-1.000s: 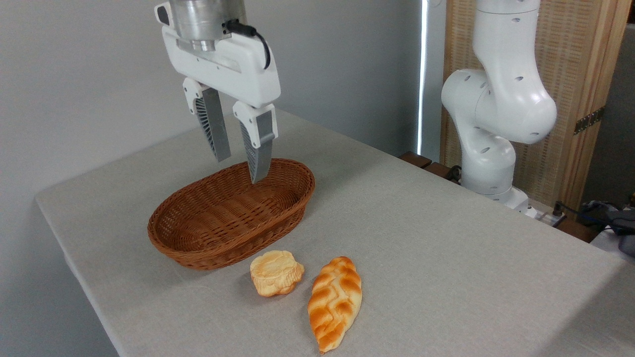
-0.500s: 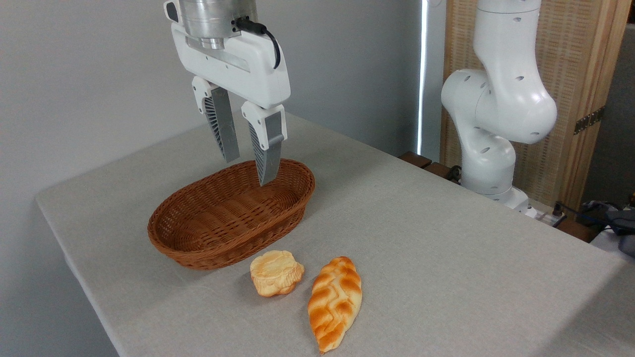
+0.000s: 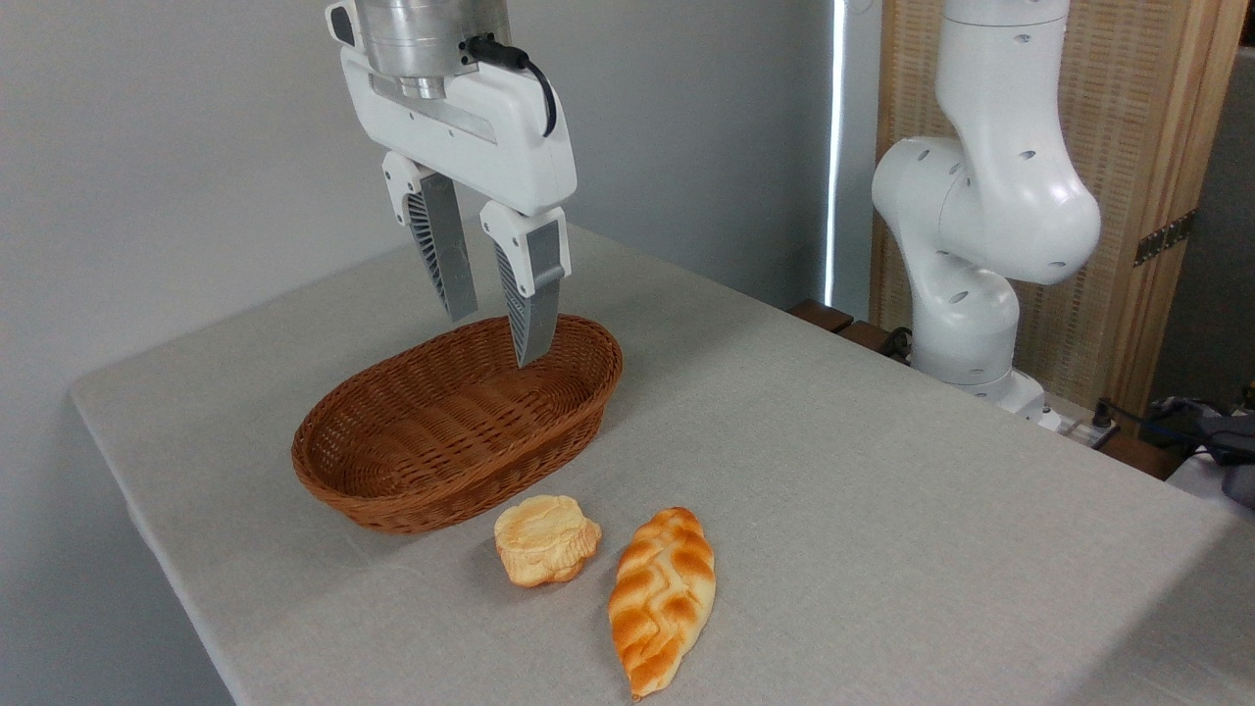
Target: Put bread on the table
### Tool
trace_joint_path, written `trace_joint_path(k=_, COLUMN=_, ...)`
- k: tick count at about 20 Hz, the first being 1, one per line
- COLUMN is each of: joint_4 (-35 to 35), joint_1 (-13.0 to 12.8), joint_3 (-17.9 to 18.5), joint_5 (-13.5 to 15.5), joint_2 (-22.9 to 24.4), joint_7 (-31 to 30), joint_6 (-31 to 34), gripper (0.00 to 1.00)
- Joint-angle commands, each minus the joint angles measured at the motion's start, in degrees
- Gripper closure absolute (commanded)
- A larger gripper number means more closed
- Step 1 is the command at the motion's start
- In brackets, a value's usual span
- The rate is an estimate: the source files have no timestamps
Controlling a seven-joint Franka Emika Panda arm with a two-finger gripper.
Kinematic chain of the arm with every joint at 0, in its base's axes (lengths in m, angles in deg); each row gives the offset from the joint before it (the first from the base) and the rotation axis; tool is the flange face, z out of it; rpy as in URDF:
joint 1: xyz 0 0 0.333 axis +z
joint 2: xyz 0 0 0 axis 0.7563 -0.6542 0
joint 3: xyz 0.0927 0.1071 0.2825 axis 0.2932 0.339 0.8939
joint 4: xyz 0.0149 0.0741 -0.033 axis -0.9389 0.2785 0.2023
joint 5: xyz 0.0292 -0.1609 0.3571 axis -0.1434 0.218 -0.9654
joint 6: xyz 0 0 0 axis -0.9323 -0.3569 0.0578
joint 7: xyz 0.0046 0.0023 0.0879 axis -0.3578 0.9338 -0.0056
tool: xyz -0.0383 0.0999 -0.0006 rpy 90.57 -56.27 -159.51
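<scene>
The bread (image 3: 662, 598), a glossy golden-orange braided loaf with pointed ends, lies flat on the light grey table (image 3: 882, 510) near the front edge. My gripper (image 3: 496, 341) hangs well behind it, above the far end of the brown wicker basket (image 3: 456, 422). Its two grey fingers point down, stand apart and hold nothing.
A smaller pale scalloped bun (image 3: 545, 539) sits just left of the loaf, in front of the basket. The basket holds nothing that I can see. The arm's white base (image 3: 980, 255) stands at the table's back right, before a wooden screen.
The gripper has drifted a little to the right over the basket, mostly in the first half second. The loaf, bun and basket have not moved.
</scene>
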Motion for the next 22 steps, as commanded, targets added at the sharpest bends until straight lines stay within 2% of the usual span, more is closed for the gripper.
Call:
trace_joint_path(k=1, joint_4=-0.3, joint_1=0.0, joint_3=0.3, joint_5=0.3, joint_2=0.3, joint_7=0.7, joint_6=1.7, gripper=0.0)
trace_joint_path(k=4, joint_4=-0.3, joint_1=2.2, joint_3=-1.2, joint_5=0.3, joint_2=0.4, joint_7=0.7, joint_6=1.7, gripper=0.0)
trace_joint_path(k=12, joint_4=-0.3, joint_1=2.4, joint_3=-2.1, joint_5=0.1, joint_2=0.3, joint_7=0.8, joint_6=2.1, gripper=0.0)
trace_joint_path(k=14, joint_4=-0.3, joint_1=2.5, joint_3=-3.5, joint_5=-2.8, joint_2=0.3, joint_7=0.7, joint_6=2.0, gripper=0.0)
trace_joint_path(k=15, joint_4=-0.3, joint_1=2.5, joint_3=-3.9, joint_5=-3.2, joint_2=0.3, joint_7=0.3, joint_6=2.0, gripper=0.0)
trace_joint_path(k=22, joint_4=-0.3, joint_1=2.5, joint_3=-3.5, joint_5=-2.8, joint_2=0.3, joint_7=0.2, joint_6=2.1, gripper=0.0)
